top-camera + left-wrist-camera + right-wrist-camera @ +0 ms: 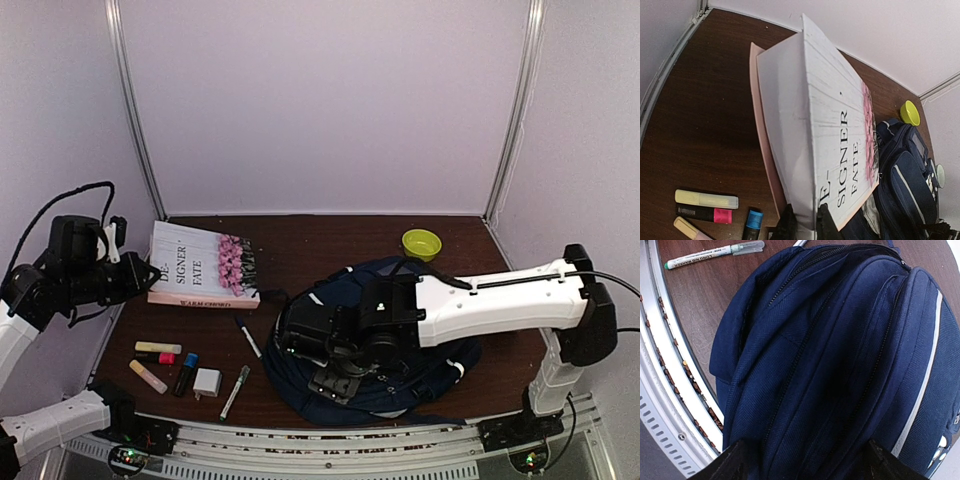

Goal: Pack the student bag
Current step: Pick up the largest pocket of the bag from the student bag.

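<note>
The student bag (400,385) is a navy-blue backpack lying on the right half of the table, also seen in the left wrist view (905,185) and filling the right wrist view (840,365). My right gripper (296,345) rests on its top, open, fingers spread wide with bag fabric between them (807,467). A white book with pink flowers on its cover (200,265) is held up in the air, left of the bag. My left gripper (140,280) is shut on the book's near edge (807,225). The book (830,130) stands tilted in that view.
Left front of the table: a yellow highlighter (158,348), a pink one (155,358), a beige one (148,376), a blue marker (186,374), a white cube (207,383), a green-capped marker (235,392) and a pen (248,336). A yellow bowl (421,243) sits at the back right.
</note>
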Controlling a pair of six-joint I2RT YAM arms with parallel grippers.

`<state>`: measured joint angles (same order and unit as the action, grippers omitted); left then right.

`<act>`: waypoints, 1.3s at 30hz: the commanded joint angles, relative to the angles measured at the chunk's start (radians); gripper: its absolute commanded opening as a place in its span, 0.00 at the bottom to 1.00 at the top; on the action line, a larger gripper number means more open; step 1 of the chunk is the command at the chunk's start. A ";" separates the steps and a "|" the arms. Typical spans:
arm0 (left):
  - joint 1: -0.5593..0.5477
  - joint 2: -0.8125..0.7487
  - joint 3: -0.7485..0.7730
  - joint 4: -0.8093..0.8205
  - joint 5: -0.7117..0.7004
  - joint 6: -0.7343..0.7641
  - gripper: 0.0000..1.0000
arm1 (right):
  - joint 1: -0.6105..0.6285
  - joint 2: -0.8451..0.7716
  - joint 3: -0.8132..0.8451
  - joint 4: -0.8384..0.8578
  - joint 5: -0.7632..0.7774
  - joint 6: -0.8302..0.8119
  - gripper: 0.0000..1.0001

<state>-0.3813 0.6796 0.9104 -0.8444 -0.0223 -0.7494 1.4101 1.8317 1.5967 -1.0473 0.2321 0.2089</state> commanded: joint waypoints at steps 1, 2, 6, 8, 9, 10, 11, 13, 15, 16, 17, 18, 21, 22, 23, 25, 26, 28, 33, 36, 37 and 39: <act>0.007 -0.005 0.041 0.034 0.004 0.001 0.00 | 0.010 0.032 0.008 0.015 0.040 0.006 0.79; 0.007 -0.005 0.041 0.034 0.003 0.000 0.00 | 0.011 0.036 0.008 0.014 0.068 0.008 0.78; 0.006 -0.008 0.040 0.034 0.008 0.001 0.00 | 0.009 0.043 -0.003 0.016 0.202 0.019 0.61; 0.006 -0.008 0.041 0.034 0.010 0.001 0.00 | 0.006 0.044 -0.016 0.021 0.231 0.012 0.39; 0.007 -0.008 0.041 0.036 0.016 0.001 0.00 | 0.005 0.045 -0.025 0.023 0.236 0.009 0.27; 0.007 -0.008 0.042 0.041 0.026 0.000 0.00 | 0.003 0.045 -0.030 0.025 0.238 0.007 0.15; 0.007 -0.008 0.043 0.044 0.035 -0.001 0.00 | 0.002 0.043 -0.032 0.023 0.239 0.008 0.07; 0.006 -0.006 0.047 0.045 0.049 -0.001 0.00 | 0.002 0.023 -0.039 0.032 0.240 0.007 0.00; 0.006 -0.006 0.052 0.046 0.065 -0.003 0.00 | -0.001 -0.014 -0.045 0.049 0.239 0.006 0.00; 0.007 -0.006 0.058 0.047 0.079 -0.007 0.00 | -0.004 -0.036 -0.047 0.057 0.241 0.009 0.00; 0.007 -0.005 0.065 0.048 0.096 -0.012 0.00 | -0.018 -0.059 -0.046 0.061 0.244 0.019 0.00; 0.006 -0.004 0.074 0.048 0.115 -0.016 0.00 | -0.035 -0.082 -0.044 0.060 0.256 0.038 0.00; 0.003 -0.004 0.095 0.048 0.157 -0.025 0.00 | -0.113 -0.157 -0.037 0.037 0.288 0.125 0.00; 0.003 -0.005 0.099 0.048 0.172 -0.029 0.00 | -0.140 -0.190 -0.045 0.045 0.291 0.148 0.00; -0.001 -0.003 0.099 0.048 0.190 -0.031 0.00 | -0.161 -0.225 -0.061 0.063 0.289 0.165 0.00; -0.018 -0.002 0.099 0.045 0.212 -0.035 0.00 | -0.194 -0.297 -0.105 0.124 0.279 0.186 0.00; -0.029 -0.004 0.099 0.043 0.215 -0.039 0.00 | -0.205 -0.333 -0.124 0.152 0.268 0.192 0.00; -0.047 -0.011 0.101 0.042 0.230 -0.047 0.00 | -0.223 -0.386 -0.155 0.193 0.251 0.213 0.00; -0.101 -0.019 0.087 0.098 0.287 -0.088 0.00 | -0.249 -0.457 -0.176 0.241 0.257 0.236 0.00; -0.151 -0.005 0.063 0.149 0.286 -0.117 0.00 | -0.251 -0.467 -0.180 0.268 0.229 0.223 0.00; -0.171 0.005 0.056 0.163 0.283 -0.125 0.00 | -0.251 -0.469 -0.183 0.275 0.223 0.225 0.00; -0.222 0.030 0.048 0.192 0.266 -0.139 0.00 | -0.251 -0.472 -0.187 0.286 0.221 0.235 0.00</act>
<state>-0.5365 0.6781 0.9745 -0.7963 0.2298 -0.8406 1.1675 1.4021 1.4105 -0.8597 0.3954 0.4126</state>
